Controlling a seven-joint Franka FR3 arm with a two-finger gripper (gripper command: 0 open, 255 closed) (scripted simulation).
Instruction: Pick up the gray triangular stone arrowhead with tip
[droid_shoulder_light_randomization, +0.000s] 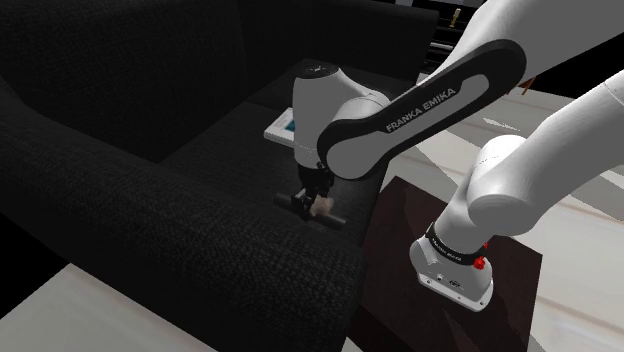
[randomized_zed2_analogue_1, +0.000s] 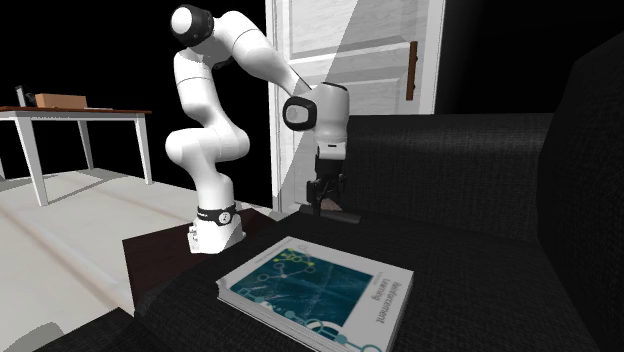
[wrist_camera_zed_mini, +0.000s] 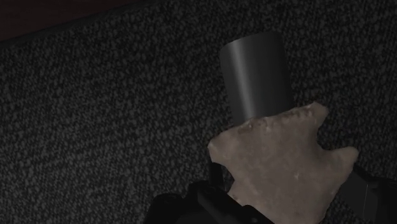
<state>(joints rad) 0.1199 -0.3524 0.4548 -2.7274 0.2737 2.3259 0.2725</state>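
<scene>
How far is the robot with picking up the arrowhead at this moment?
Done: the gripper is down at the black sofa seat and appears shut on the pale stone arrowhead, which sits between its black fingers in the wrist view. In hand: the grasp, low over the seat. Left: a clear lift; I cannot tell whether the arrowhead is already off the fabric.

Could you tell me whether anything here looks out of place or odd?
The arrowhead looks pale beige rather than gray. It is gripped in the hand over a black sofa, where a book also lies.
</scene>
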